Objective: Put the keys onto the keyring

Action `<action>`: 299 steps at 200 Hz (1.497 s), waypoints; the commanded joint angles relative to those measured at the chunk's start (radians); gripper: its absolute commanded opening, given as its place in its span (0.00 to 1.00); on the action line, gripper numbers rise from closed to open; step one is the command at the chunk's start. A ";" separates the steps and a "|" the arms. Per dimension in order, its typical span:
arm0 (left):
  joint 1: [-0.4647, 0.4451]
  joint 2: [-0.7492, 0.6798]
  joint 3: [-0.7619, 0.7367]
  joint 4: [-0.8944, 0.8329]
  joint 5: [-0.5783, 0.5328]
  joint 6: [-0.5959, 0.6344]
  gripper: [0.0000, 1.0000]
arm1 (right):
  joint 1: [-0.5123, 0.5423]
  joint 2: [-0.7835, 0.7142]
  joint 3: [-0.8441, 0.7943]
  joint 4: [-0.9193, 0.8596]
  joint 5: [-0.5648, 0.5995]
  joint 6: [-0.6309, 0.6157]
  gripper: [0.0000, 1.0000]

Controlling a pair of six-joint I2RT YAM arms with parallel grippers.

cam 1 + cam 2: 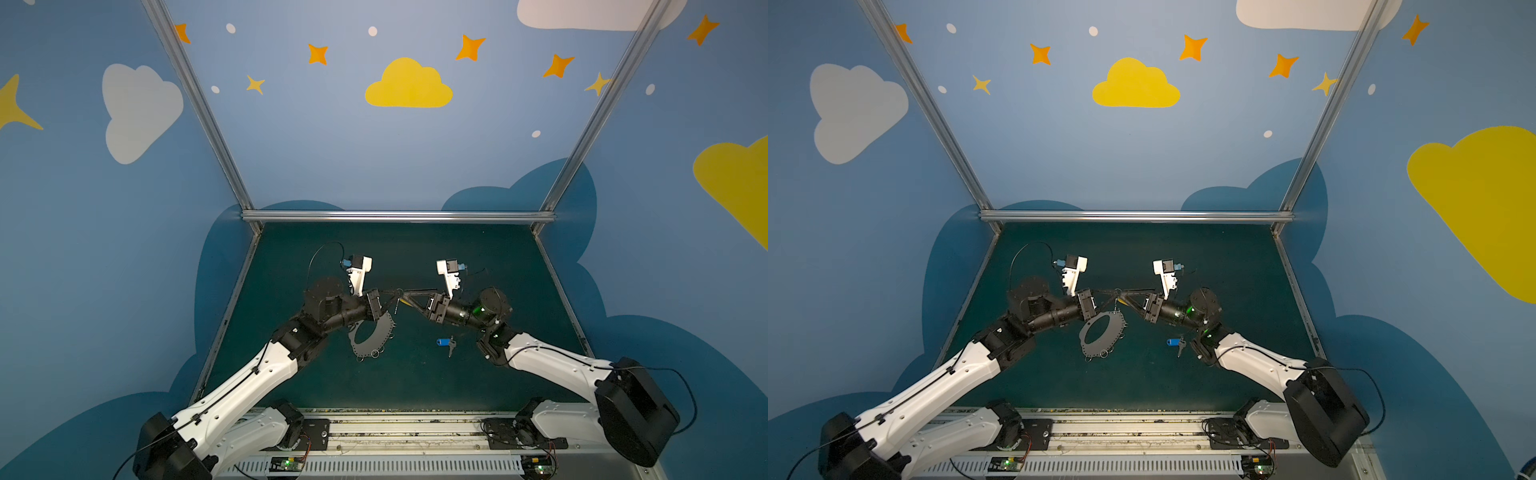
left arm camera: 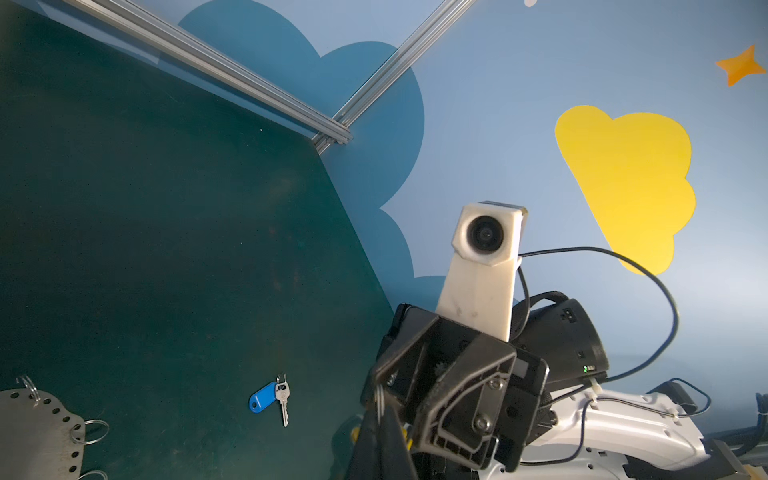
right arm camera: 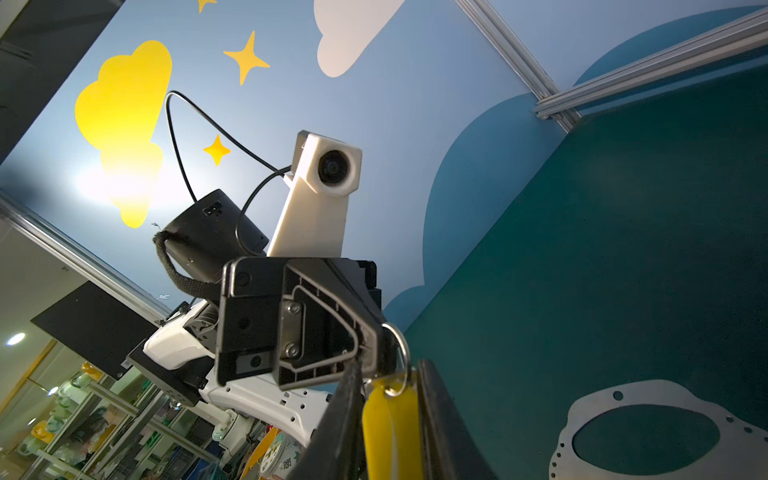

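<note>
My left gripper (image 1: 395, 293) and right gripper (image 1: 406, 296) meet tip to tip above the mat. The left gripper (image 2: 380, 415) is shut on a small wire split ring (image 3: 400, 345). From that ring hangs the yellow tag (image 3: 390, 428) of one of the keys, between the parted fingers of my right gripper (image 3: 388, 370); its metal blade is mostly hidden. The other key, with a blue tag (image 1: 444, 343) (image 2: 270, 399), lies flat on the mat near the right arm. The keyring (image 1: 374, 337) (image 3: 665, 399), a grey plate with an oval hole and wire rings, lies just below the left gripper.
A green mat (image 1: 457, 257) covers the floor, bounded by aluminium rails (image 1: 395, 216) at the back and sides. Both arm bases sit on the front rail (image 1: 395, 432). Both wrist cameras (image 1: 359, 270) (image 1: 449, 272) stand up behind the fingers.
</note>
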 commanded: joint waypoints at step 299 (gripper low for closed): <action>0.069 0.124 -0.022 -0.402 -0.157 -0.071 0.56 | -0.072 -0.292 -0.054 -0.747 0.202 -0.493 0.00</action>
